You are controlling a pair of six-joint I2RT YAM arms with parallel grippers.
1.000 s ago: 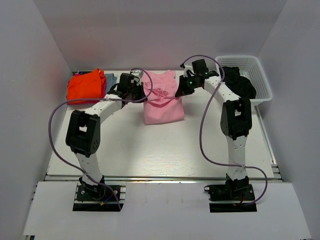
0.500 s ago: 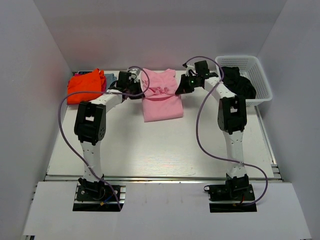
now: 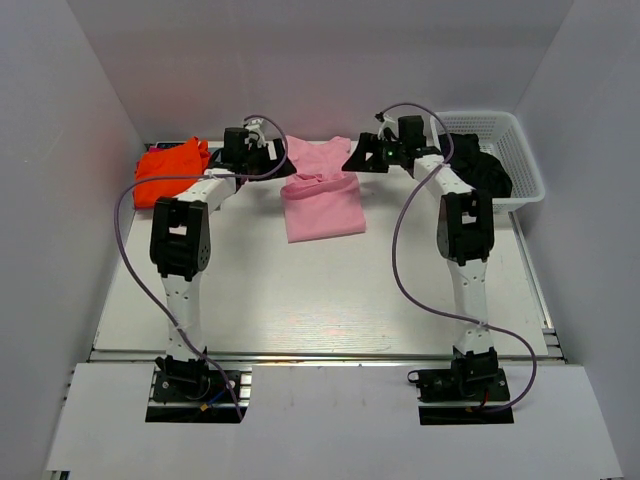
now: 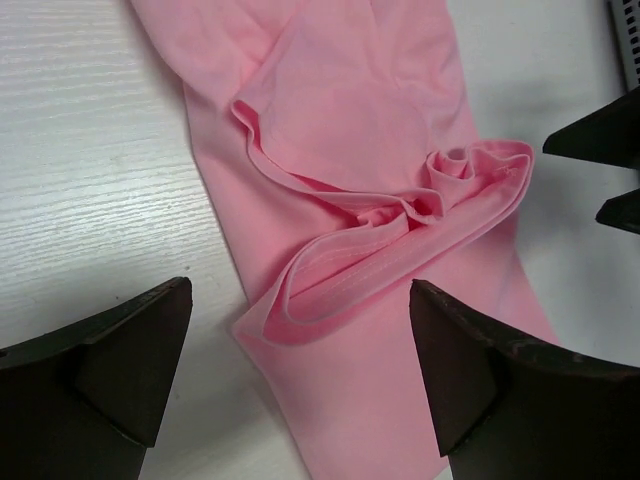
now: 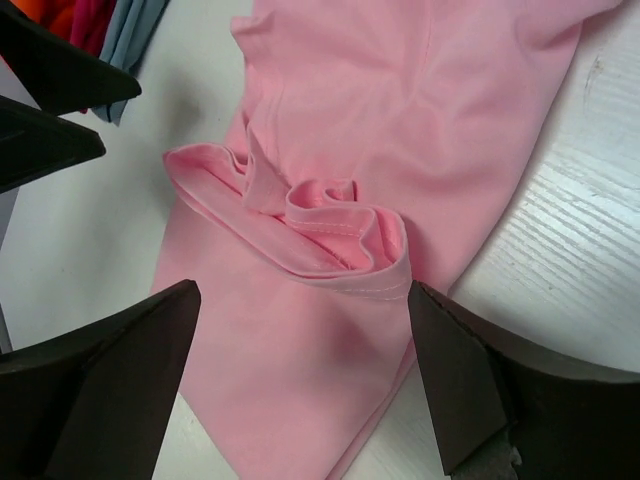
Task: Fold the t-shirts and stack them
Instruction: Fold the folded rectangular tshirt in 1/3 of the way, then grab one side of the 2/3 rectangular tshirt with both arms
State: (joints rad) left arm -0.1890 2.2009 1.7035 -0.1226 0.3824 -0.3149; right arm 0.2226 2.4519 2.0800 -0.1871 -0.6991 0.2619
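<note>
**Between both sets of jaws: pink tee mid-fold, nobody holding it**

Quick read on where this is at. The left gripper [image 4: 300,300] and right gripper [image 5: 302,295] are both spread wide and holding nothing. They hang over the far part of the table [image 3: 300,300], facing each other, with the pink t-shirt [image 3: 322,195] lying flat under and between them.

Both wrist views show the same thing. A doubled-over edge of the pink cloth sits right in the gap between each pair of fingers, and it's rumpled and curled up on itself rather than lying flat. The rest of the shirt runs out past the jaws on both sides as a fairly tidy long panel.

So my guess is we're in the middle of the lengthwise fold on the pink one, and the fold landed a bit messy.

Off to the outside of the left jaws is the orange t-shirt [image 3: 170,172], with a grey-blue shirt [image 5: 135,30] peeking out next to it, which looks like the stack. Outside the right jaws, a black shirt [image 3: 480,165] sits in the white basket [image 3: 520,150], waiting its turn I reckon.

Next move probably needs both sets of jaws to come down on that bunched edge, one near each end, pinch it and pull it over evenly so the wrinkle flattens. A grab in the middle would likely just drag the lump along.
</note>
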